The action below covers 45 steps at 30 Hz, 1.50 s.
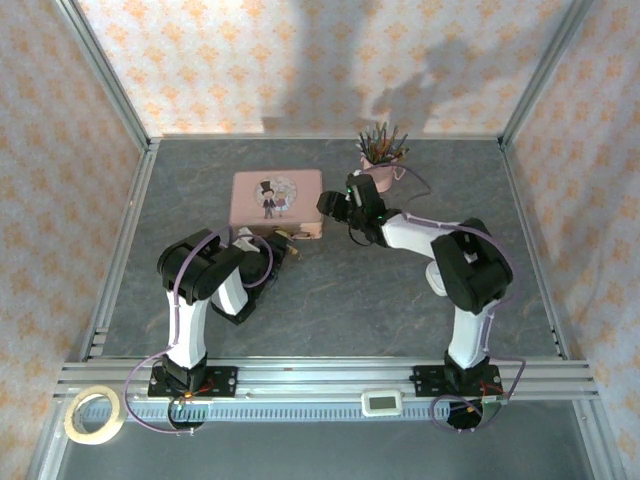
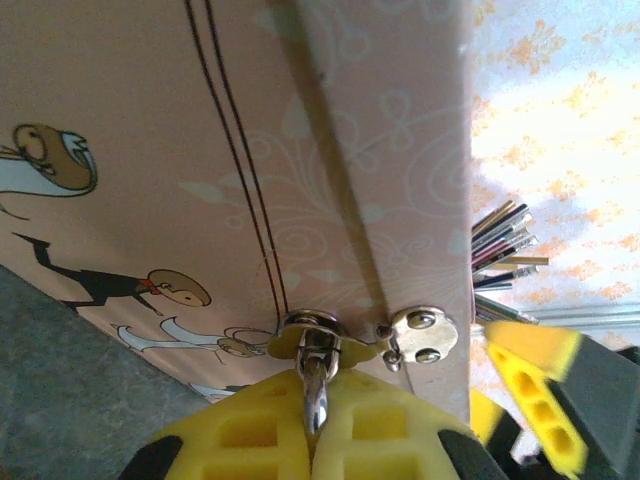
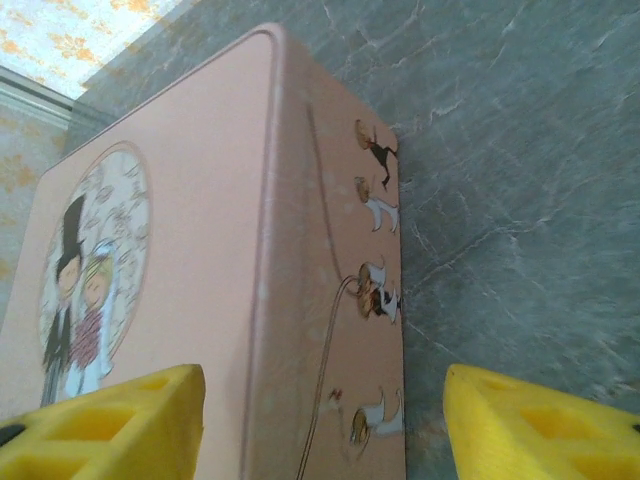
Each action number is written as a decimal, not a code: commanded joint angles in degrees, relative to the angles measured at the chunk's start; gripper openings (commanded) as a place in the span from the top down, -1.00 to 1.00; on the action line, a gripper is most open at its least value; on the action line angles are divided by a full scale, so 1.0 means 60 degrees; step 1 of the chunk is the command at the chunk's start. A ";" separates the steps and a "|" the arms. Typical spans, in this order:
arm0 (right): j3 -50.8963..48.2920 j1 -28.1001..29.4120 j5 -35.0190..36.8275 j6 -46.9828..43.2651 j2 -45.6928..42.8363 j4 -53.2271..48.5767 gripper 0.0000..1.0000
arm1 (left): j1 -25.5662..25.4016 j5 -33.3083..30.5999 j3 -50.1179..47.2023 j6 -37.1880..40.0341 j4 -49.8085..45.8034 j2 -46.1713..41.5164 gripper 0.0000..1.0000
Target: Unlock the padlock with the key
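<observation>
Our left tool (image 2: 315, 402) is clamped tight on the padlock (image 2: 313, 350), pinching its silver shackle where it hangs through the latch (image 2: 424, 335) on the front of the pink tin (image 1: 275, 195). The brass body is not between the yellow pads. We judge this grip is meant to steady the lock for unlocking. Our right tool (image 3: 322, 385) stands wide apart, holding nothing, its fingers to either side of the tin's end. It is probably placed there to brace the tin on the bench (image 1: 380, 300).
</observation>
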 commanded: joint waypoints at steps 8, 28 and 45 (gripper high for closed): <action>0.0753 0.0436 -0.0502 0.0921 0.1106 0.1271 -0.21 | 0.0011 -0.0736 -0.0412 -0.0254 0.2141 0.0432 1.00; -0.0691 0.0846 0.1262 0.2254 0.0685 0.0980 -0.03 | 0.0128 -0.2826 -0.0946 -0.0839 0.2393 0.0028 1.00; 0.0079 0.0763 0.0871 -0.0034 -0.0235 0.0205 -0.44 | 0.0032 -0.1082 -0.0425 0.0063 0.2061 -0.0052 1.00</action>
